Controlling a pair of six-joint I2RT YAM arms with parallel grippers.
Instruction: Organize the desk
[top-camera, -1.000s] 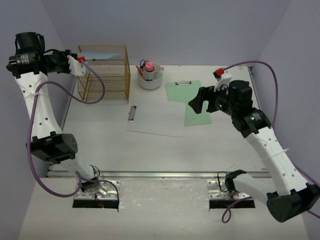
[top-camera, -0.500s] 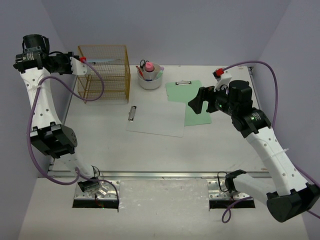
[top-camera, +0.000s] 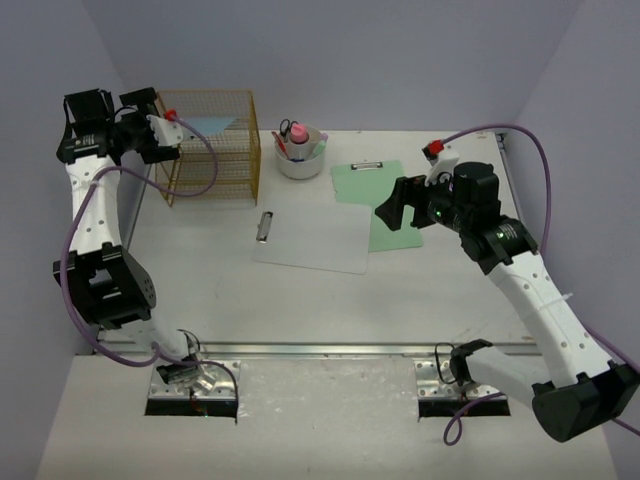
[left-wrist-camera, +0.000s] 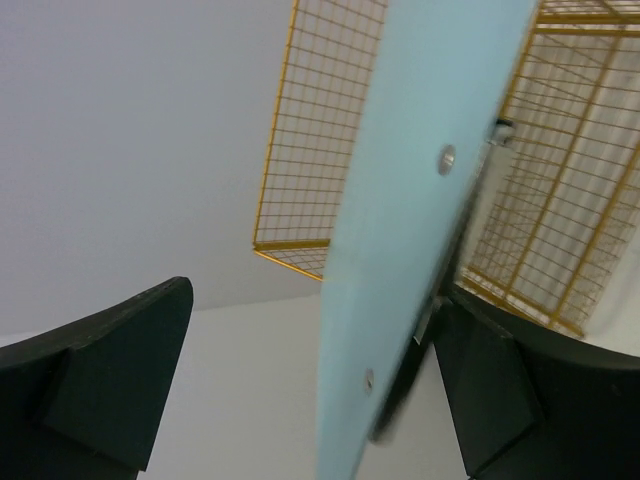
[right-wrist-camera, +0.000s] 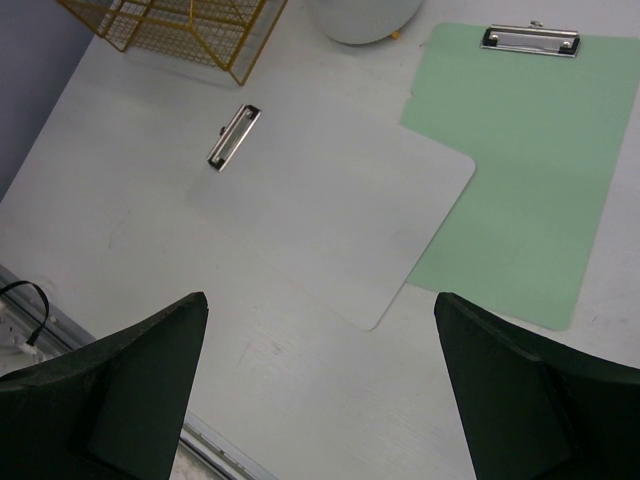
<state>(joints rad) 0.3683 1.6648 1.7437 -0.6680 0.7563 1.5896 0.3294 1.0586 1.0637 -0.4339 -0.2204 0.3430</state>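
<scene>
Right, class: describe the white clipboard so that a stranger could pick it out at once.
Start from the desk and look to its middle, between the gold wire basket and the green clipboard. The white clipboard lies flat there, one corner overlapping the green one. Unlike its neighbour it almost matches the desk's colour, and its metal clip is at its left end.

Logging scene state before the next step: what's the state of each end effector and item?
Wire rack: upright.
Light blue clipboard: in the rack's top tier.
Left end effector: open, fingers either side of that clipboard.
Right end effector: open, empty, above desk.
Green clipboard: flat, clip shut.
White clipboard: flat, clip shut, corner over the green one.
White pot: upright, holding scissors.
</scene>
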